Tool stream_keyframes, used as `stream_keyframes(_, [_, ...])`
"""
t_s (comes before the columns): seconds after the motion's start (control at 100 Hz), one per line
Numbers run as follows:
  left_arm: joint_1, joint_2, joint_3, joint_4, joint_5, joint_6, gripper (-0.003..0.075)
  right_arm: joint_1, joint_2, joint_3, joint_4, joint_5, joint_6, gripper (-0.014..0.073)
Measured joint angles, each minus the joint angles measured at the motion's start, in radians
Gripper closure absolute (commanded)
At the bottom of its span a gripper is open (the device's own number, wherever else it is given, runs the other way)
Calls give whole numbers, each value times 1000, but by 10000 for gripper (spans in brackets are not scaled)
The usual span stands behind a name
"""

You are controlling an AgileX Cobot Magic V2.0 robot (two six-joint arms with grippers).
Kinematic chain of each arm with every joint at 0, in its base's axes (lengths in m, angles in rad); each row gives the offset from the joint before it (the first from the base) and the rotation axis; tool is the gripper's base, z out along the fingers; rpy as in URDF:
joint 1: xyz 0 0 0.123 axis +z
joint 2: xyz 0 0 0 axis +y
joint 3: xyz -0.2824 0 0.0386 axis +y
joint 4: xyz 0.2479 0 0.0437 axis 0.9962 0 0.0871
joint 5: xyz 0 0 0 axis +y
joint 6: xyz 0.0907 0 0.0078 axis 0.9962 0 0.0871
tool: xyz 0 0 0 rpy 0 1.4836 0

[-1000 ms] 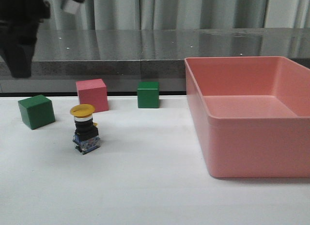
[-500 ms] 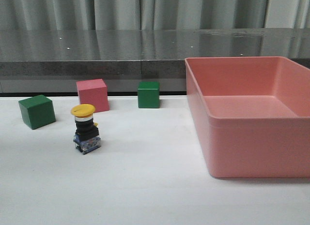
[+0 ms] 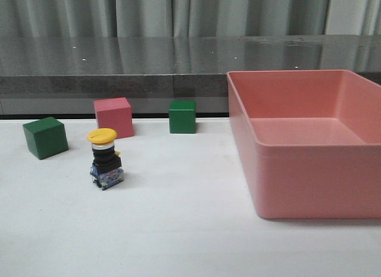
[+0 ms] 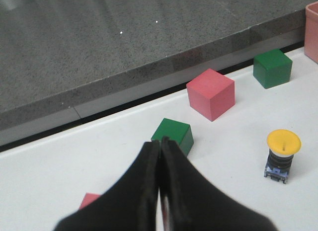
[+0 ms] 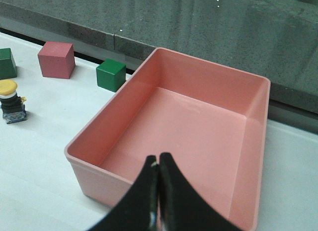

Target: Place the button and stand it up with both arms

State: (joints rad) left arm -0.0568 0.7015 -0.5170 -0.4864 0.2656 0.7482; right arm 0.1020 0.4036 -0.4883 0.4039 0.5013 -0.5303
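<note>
The button (image 3: 105,160) stands upright on the white table, yellow cap up, black body, blue-clear base. It also shows in the left wrist view (image 4: 281,154) and the right wrist view (image 5: 11,103). Neither arm is in the front view. My left gripper (image 4: 160,141) is shut and empty, held high above the table's left side, well away from the button. My right gripper (image 5: 158,157) is shut and empty, held high above the pink bin (image 5: 198,126).
A green cube (image 3: 45,137), a pink cube (image 3: 113,117) and a second green cube (image 3: 181,116) stand behind the button. The large pink bin (image 3: 309,164) fills the right side. Another small pink piece (image 4: 89,199) lies beneath the left gripper. A dark counter edge runs behind.
The left arm, at the top left of the front view a second ago, has gone out of that view. The button and the cubes have not moved.
</note>
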Motion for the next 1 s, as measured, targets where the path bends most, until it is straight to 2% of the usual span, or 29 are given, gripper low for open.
stream_keyframes(0.11, [0,-140,103,-50,-57,2,739,0,0,0,0,0,0,654])
stream_keyframes(0.34, [0,-306,154,-72,-77,4,739,0,0,0,0,0,0,654])
stream_keyframes(0.82, [0,-318,164,-74,-77,6,739,0,0,0,0,0,0,654])
stream_keyframes(1.0, [-3,-318,178,-84,-116,6,739,0,0,0,0,0,0,654])
